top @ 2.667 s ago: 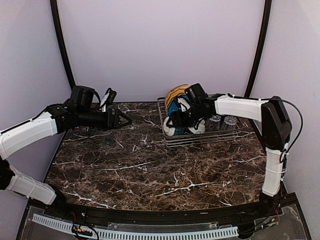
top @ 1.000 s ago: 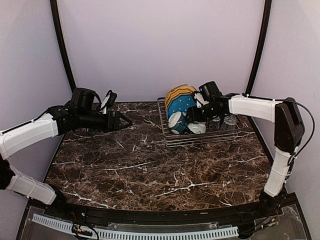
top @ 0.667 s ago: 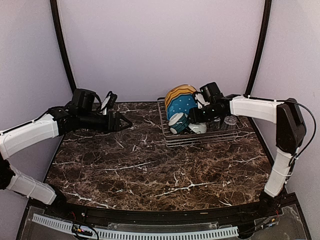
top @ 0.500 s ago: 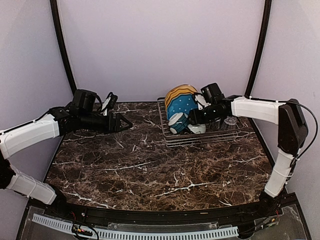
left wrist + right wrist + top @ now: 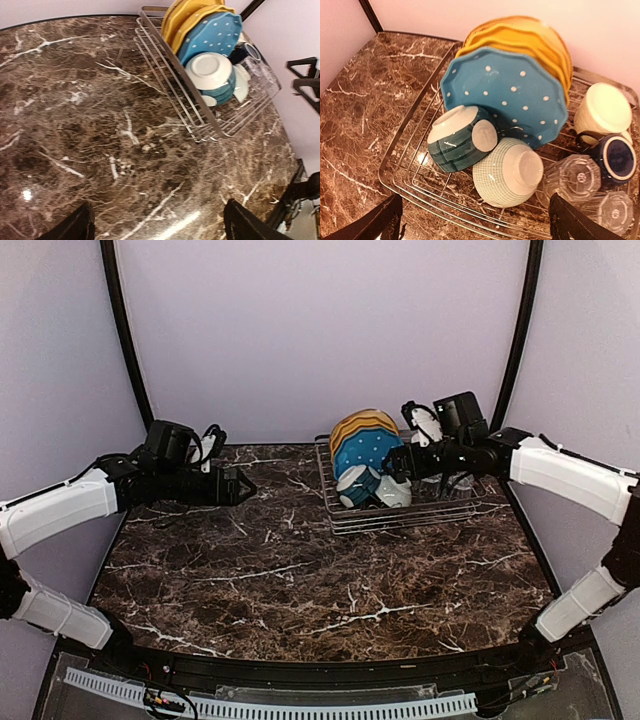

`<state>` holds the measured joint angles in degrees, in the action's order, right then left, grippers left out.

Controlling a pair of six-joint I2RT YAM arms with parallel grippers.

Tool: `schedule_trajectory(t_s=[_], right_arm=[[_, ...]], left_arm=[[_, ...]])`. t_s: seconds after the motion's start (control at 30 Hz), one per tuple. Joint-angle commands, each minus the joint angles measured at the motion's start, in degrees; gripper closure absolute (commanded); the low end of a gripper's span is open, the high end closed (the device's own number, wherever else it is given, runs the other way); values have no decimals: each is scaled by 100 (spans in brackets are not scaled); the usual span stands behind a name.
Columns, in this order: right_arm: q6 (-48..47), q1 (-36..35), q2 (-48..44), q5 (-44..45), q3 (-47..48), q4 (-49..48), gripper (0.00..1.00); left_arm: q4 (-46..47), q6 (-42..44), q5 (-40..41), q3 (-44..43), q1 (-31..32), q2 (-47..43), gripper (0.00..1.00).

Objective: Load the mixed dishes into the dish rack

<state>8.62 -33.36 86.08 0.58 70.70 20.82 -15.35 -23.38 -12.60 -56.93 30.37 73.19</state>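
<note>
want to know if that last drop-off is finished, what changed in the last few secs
The right gripper has pulled back from the left end of the dish rack toward the right. It is now open and empty, with the teal bowl left on its side against the mint-green bowl. The blue dotted plate and the left gripper have barely changed.

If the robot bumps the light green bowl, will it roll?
Probably only rocks: the mint-green bowl lies tipped on its round side, but the teal striped bowl beside it and the dish rack wires likely hem it in. It looks glazed and hard, so maybe slippery and chippable.
</note>
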Motion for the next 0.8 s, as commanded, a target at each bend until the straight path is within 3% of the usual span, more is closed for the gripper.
schedule_trajectory(t_s=[0.0, 0.1, 0.23, 0.47, 0.77], right_arm=[[-106, 75, -844, 557, -218, 230, 1], [-164, 111, -1487, 739, -378, 285, 1], [-380, 111, -2371, 818, -751, 107, 1], [-579, 102, -3382, 787, -1356, -328, 1], [-739, 101, -3495, 768, -1539, -495, 1]], left_arm=[[-481, 368, 1787, -19, -9, -578, 3], [-388, 544, 2734, 154, -5, -984, 1], [-13, 739, 3337, 425, -5, -1627, 1], [777, 1545, 2929, 776, -5, -2327, 1], [978, 1703, 2793, 977, -5, -2473, 1]])
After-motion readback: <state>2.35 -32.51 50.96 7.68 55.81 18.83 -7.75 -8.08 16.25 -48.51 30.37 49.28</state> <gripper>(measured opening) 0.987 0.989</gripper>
